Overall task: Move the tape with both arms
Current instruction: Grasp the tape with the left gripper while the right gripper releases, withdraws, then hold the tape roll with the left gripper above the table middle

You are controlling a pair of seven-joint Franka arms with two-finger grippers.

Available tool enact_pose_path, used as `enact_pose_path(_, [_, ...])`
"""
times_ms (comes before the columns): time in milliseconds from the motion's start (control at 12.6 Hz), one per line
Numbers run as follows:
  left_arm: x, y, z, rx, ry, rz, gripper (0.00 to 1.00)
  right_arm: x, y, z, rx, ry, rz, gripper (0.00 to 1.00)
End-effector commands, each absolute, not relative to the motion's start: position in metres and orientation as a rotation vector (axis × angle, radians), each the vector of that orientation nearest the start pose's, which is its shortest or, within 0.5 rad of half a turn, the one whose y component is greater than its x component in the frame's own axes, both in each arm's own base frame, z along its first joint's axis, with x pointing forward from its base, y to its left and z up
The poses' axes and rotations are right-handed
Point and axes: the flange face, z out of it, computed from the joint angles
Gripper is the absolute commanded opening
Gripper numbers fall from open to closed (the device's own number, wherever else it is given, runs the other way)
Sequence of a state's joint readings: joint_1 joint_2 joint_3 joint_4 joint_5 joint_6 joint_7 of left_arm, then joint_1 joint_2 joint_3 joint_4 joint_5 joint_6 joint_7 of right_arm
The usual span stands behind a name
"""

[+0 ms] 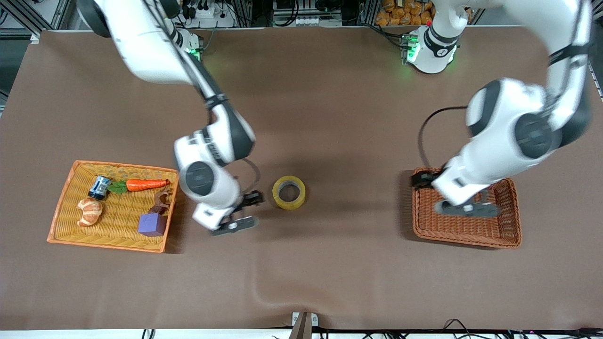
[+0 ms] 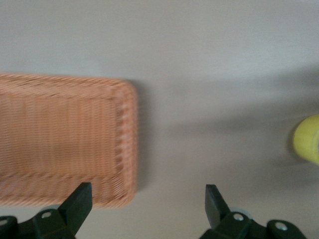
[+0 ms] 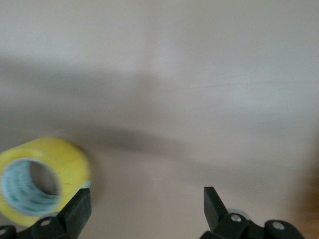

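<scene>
The tape [image 1: 289, 205], a yellowish roll with a grey core, lies flat on the brown table near its middle. My right gripper [image 1: 245, 212] hangs low just beside it, toward the right arm's end of the table, open with nothing between its fingers. In the right wrist view the tape [image 3: 67, 162] sits just outside one fingertip of the right gripper [image 3: 148, 201]. My left gripper [image 1: 447, 195] is open and empty over the brown wicker basket [image 1: 504, 235]. The left wrist view shows the left gripper [image 2: 148, 199] over the basket's edge [image 2: 124, 144], with the tape [image 2: 309, 139] farther off.
An orange wicker tray [image 1: 66, 226] at the right arm's end holds a carrot [image 1: 146, 184], a small can [image 1: 99, 187], a croissant [image 1: 89, 211], a purple cube [image 1: 151, 224] and a brown figure [image 1: 160, 203]. Bare table lies between the tape and the brown basket.
</scene>
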State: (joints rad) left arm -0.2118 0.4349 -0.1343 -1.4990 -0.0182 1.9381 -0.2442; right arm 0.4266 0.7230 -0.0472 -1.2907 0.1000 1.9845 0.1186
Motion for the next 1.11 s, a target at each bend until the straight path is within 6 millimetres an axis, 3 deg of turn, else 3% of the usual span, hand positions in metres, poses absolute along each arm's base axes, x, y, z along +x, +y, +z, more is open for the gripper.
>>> enact_pose_path(0, [0.649, -0.295, 0.376, -3.245, 0.017, -0.051, 1.00, 0.694, 0.178, 0.376, -3.040, -0.401, 0.085, 1.00])
enact_pose_path(159, [0.634, -0.360, 0.345, -3.257, 0.049, -0.058, 1.00, 0.689, 0.106, 0.419, -3.037, -0.343, 0.114, 1.00])
enact_pose_path(318, [0.612, -0.427, 0.311, -3.291, 0.056, -0.122, 1.00, 0.666, 0.067, 0.463, -3.045, -0.289, 0.070, 1.00])
enact_pose_path(398, [0.610, -0.442, 0.294, -3.317, 0.022, -0.179, 1.00, 0.652, 0.045, 0.489, -3.054, -0.254, 0.026, 1.00])
enact_pose_path(477, [0.604, -0.456, 0.279, -3.321, 0.050, -0.214, 1.00, 0.635, 0.024, 0.516, -3.060, -0.248, -0.021, 1.00])
enact_pose_path(636, [0.594, -0.470, 0.247, -3.293, 0.096, -0.239, 1.00, 0.601, -0.001, 0.551, -3.062, -0.222, -0.076, 1.00])
enact_pose_path(795, [0.584, -0.482, 0.226, -3.294, 0.125, -0.254, 1.00, 0.576, -0.015, 0.569, -3.065, -0.128, -0.048, 1.00])
enact_pose_path(875, [0.585, -0.482, 0.224, -3.294, 0.123, -0.257, 1.00, 0.569, -0.021, 0.575, -3.077, -0.019, -0.020, 1.00])
enact_pose_path(1034, [0.582, -0.485, 0.220, -3.293, 0.128, -0.252, 1.00, 0.563, -0.026, 0.581, -3.137, 0.030, -0.003, 1.00])
